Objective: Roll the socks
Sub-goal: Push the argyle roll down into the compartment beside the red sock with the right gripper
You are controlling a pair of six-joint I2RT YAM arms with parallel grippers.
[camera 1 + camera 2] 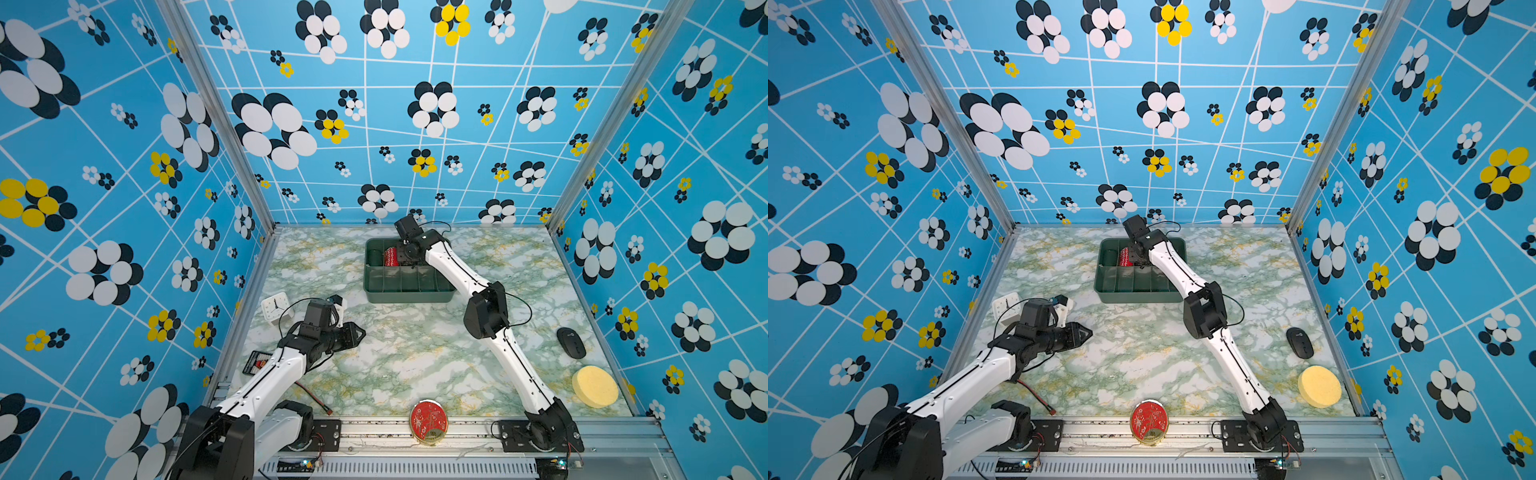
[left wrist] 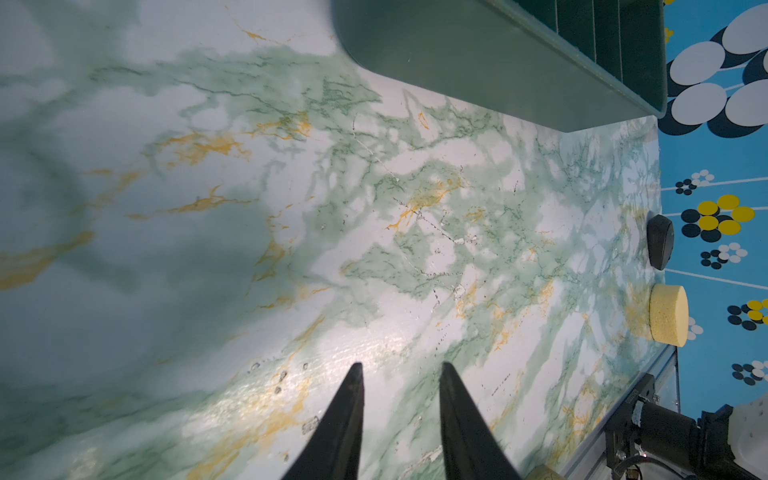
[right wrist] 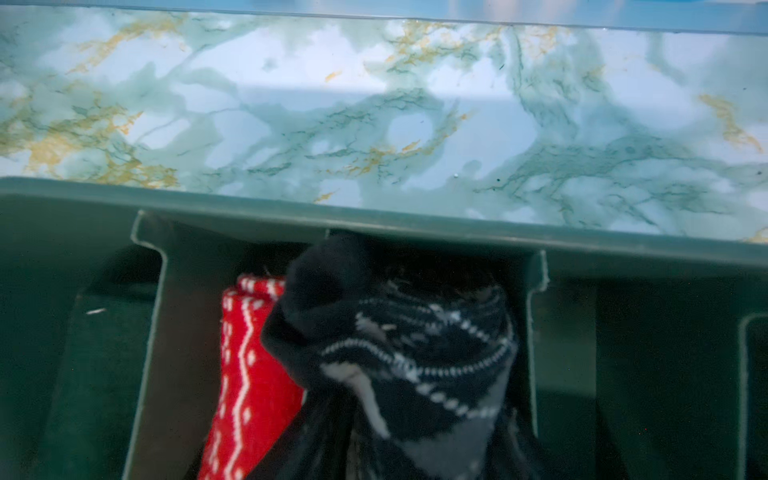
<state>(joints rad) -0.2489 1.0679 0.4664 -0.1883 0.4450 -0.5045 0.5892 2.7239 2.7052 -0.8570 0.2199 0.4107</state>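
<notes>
Black, grey and white argyle socks [image 3: 395, 353] sit bunched in a compartment of the green tray [image 3: 374, 212], touching the red roll [image 3: 249, 374] in the next compartment. We see the right gripper [image 1: 409, 258] lowered over that spot in both top views, and its jaws are about half open. The left gripper [image 2: 401, 370] hovers over the marble-patterned table [image 2: 166, 249], well apart from the tray, jaws narrowly parted with nothing between them.

socks [image 3: 399, 353] in bin [image 3: 249, 210] beside another roll [image 3: 249, 374], clock [image 1: 275, 307] left of bin
</notes>
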